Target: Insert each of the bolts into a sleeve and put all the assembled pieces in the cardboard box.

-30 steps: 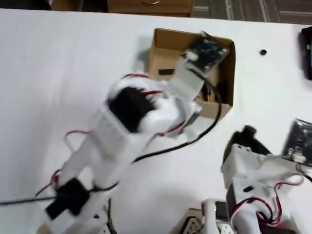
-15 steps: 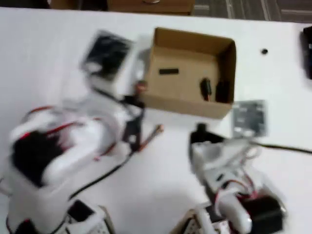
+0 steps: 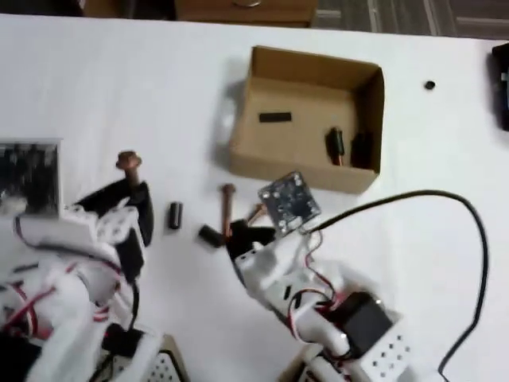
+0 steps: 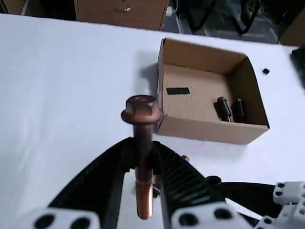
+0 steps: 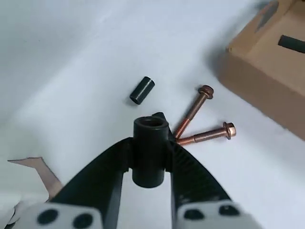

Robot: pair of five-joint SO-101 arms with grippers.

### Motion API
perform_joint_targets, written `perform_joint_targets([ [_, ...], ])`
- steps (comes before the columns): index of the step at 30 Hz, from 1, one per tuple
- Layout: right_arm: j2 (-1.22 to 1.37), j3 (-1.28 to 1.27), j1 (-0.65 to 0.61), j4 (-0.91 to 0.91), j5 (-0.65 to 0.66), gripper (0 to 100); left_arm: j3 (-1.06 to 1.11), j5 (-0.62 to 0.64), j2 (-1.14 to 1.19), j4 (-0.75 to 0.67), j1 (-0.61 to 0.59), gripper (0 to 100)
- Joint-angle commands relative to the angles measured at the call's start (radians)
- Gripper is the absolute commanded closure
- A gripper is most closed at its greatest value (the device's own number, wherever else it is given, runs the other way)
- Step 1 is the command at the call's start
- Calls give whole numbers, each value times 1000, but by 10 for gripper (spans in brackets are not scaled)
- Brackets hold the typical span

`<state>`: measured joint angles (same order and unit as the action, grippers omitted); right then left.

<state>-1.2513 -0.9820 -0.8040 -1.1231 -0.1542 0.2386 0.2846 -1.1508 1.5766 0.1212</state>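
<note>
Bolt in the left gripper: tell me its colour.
The bolt is copper-brown, seen best in the left wrist view.

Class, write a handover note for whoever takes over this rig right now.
Left gripper: shut on a bolt, head up.
Right gripper: shut on a sleeve.
On the table: two loose bolts and two loose sleeves.
Done: two pieces, apparently assembled, lie in the cardboard box.
Left: join the held pair, box it, then the loose parts.
</note>
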Motion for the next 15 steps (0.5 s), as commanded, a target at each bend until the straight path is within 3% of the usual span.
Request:
perform_joint_targets([
  [1, -5, -57, -21, 124, 9, 979, 159, 14, -104, -138, -8, 977],
  [5, -7, -172, -25, 251, 11, 979, 314, 43, -180, -255, 20, 977],
  [12, -77, -250, -27, 294, 11, 979, 452, 49, -186, -322, 308, 977],
  [15, -193, -319, -27, 298, 11, 979, 533, 49, -186, -384, 324, 977],
])
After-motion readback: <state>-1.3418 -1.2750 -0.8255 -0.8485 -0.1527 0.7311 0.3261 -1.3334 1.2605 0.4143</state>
